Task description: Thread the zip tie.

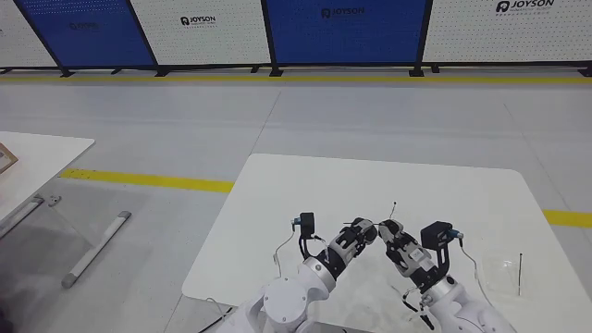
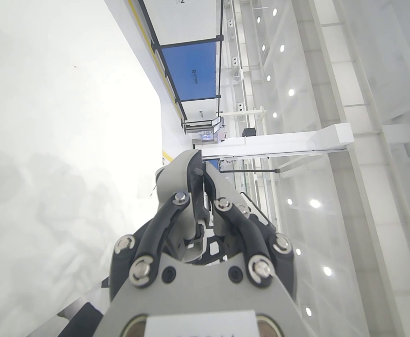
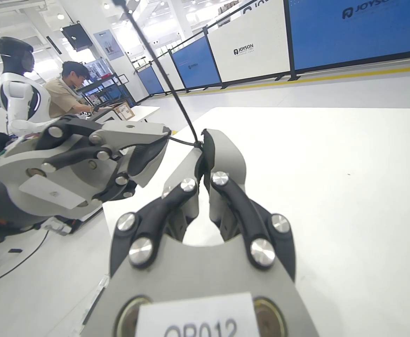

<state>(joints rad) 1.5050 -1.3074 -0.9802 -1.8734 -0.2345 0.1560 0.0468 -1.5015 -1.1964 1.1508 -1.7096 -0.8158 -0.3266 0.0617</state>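
White bench [image 1: 370, 185] in the lower middle of the top view. Along the top edge, blue and white partition panels [image 1: 347, 9]. Yellow floor line [image 1: 148, 181] crossing behind the bench. At left, a second white table [image 1: 37, 162]; below it, on the floor, a grey bar [image 1: 97, 248].

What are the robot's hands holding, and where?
Both hold one black zip tie. The right gripper pinches it at its bend; the left gripper pinches it partway along.
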